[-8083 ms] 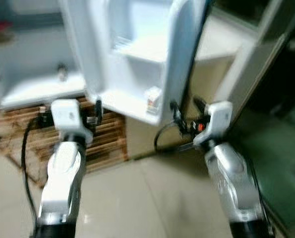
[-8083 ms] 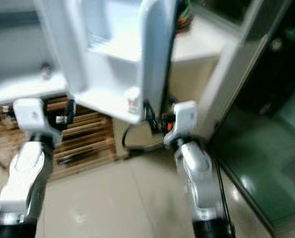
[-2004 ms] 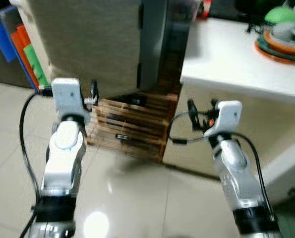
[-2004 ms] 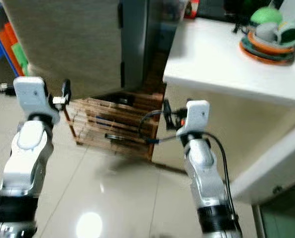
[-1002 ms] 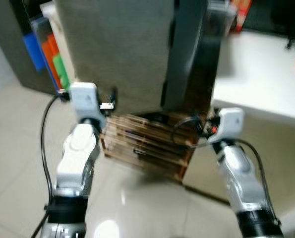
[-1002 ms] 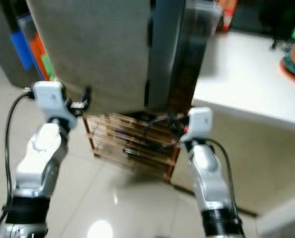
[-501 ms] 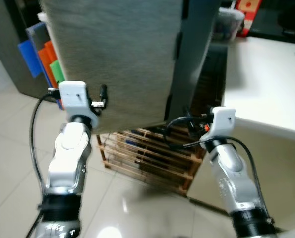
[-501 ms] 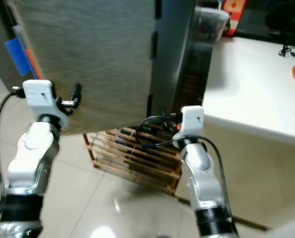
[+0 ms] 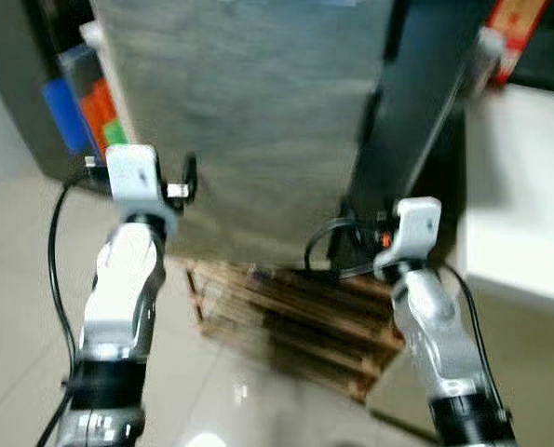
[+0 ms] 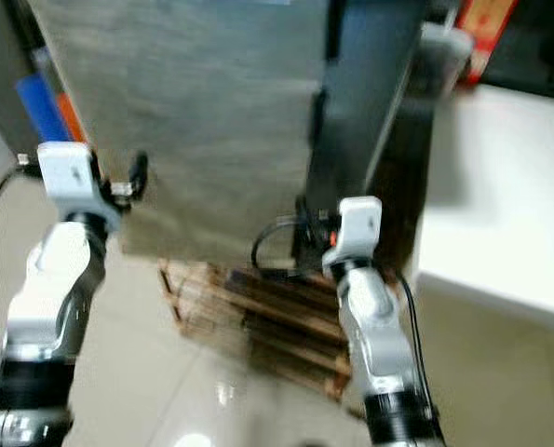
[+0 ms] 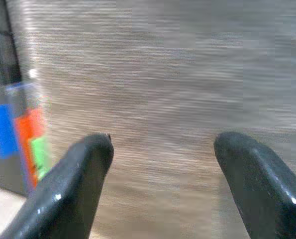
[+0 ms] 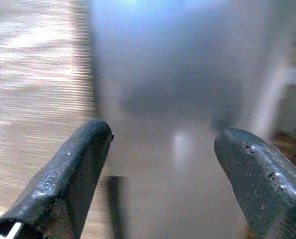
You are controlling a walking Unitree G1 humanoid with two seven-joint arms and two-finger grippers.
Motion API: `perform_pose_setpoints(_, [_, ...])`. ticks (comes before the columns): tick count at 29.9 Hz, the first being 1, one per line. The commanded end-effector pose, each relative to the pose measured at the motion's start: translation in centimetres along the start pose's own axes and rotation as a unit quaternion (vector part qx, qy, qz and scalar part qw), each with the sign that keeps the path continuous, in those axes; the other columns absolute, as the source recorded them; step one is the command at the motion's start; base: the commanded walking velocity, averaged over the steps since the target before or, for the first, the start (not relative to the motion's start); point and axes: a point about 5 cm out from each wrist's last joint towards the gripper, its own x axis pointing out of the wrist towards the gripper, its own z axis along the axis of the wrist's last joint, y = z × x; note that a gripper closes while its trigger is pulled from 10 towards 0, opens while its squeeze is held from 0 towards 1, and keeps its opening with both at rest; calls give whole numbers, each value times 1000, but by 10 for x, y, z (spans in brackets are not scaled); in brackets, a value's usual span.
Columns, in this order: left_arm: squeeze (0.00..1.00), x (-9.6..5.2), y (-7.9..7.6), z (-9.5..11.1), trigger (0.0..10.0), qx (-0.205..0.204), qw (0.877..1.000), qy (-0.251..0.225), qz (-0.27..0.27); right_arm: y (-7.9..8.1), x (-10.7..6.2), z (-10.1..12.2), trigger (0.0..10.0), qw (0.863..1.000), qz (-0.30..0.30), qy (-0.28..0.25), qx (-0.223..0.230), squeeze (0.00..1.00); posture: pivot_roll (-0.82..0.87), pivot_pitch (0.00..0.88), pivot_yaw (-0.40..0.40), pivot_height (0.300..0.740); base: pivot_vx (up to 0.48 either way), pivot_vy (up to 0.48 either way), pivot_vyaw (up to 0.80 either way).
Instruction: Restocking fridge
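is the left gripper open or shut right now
Open. The left gripper has its two black fingers spread wide apart with nothing between them, facing the brushed grey fridge door.

Floor [image 9: 16,307]: pale glossy tile, light glare near bottom edge. Wooden slatted rack with several tiers stands upright on floor, under grey brushed-metal fridge [image 9: 249,121], which stands on it. Blue, orange, green items [image 9: 90,112] at fridge's left side, blurred, base hidden. White counter [image 9: 528,186] to right of fridge; red box [image 9: 511,33] at its far edge, blurred.
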Motion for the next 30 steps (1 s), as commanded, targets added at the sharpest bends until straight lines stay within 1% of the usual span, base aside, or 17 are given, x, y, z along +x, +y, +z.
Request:
perform_pose_setpoints(1, [0, 2, 7, 5, 10000, 2, 1000, -5, 11, -2, 4, 7, 10000, 1000, -7, -11, -1, 0, -79, 0, 3, 740, 472, 0, 0])
perform_pose_setpoints(8, [0, 3, 8, 9, 10000, 0, 1000, -18, 15, -1, 3, 9, 10000, 1000, -5, -12, -2, 0, -79, 0, 0, 740, 472, 0, 0])
perform_pose_setpoints(11, [0, 3, 4, 8, 10000, 8, 1000, -15, 8, -2, 3, 10, 10000, 1000, -4, -13, -3, 0, -80, 0, -2, 740, 0, 0, 0])
perform_pose_setpoints(13, [0, 3, -6, 3, 10000, 11, 1000, -7, -5, -2, 3, 9, 10000, 1000, -3, -12, -5, 0, -86, 0, 0, 740, 0, 0, 0])
perform_pose_setpoints(15, [0, 3, -7, 3, 10000, 12, 1000, -7, -8, -2, 2, 9, 10000, 1000, -4, -12, -5, 0, -86, 0, 0, 740, 0, 0, 0])
perform_pose_setpoints(17, [0, 2, -9, 2, 10000, 3, 1000, -6, -16, -2, 2, 10, 10000, 1000, -4, -13, -5, 0, -86, 0, 0, 740, 0, 0, 0])
perform_pose_setpoints(19, [0, 2, -9, 2, 10000, 3, 1000, -6, -16, -2, 2, 10, 10000, 1000, -4, -13, -5, 0, -86, 0, 0, 740, 0, 0, 0])
perform_pose_setpoints(21, [0, 2, -11, 2, 10000, -14, 1000, -6, -25, -2, 3, 10, 10000, 1000, -5, -13, -4, 0, -90, 0, 1, 740, 0, 0, 0])
perform_pose_setpoints(25, [0, 2, -11, 1, 10000, -19, 999, -5, -26, -4, 2, 11, 10000, 1000, -7, -12, -2, 0, -91, 0, -1, 740, 0, 480, 0])
perform_pose_setpoints(30, [0, 1, -11, -4, 10000, -30, 999, 8, -29, -8, 3, 13, 10000, 1000, -20, -19, 4, 0, -91, 0, -1, 740, 0, 480, 0])
